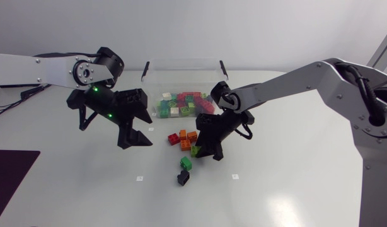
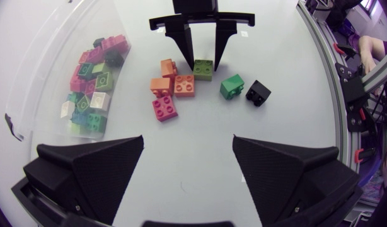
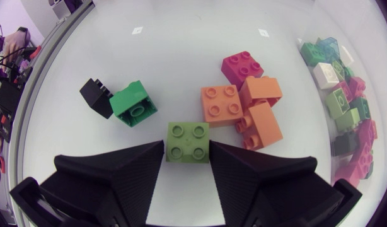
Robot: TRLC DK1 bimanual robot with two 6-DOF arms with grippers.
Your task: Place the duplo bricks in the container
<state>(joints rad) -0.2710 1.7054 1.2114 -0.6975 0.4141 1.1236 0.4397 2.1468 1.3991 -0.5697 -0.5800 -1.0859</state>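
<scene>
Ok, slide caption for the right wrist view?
Right end effector shut on a lime-green brick; orange bricks, a pink brick, a green brick and a black brick lie ahead.

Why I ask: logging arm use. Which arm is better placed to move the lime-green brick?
Right: the right tool grips the lime-green brick from both sides; the left tool hangs open, away from it.

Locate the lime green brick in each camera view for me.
Head view: lime green brick at the tip of the right pincer.
Left wrist view: straight ahead, inside the right pincer.
Right wrist view: centred inside the right pincer.
Shared landmark: the orange bricks right beside it.
</scene>
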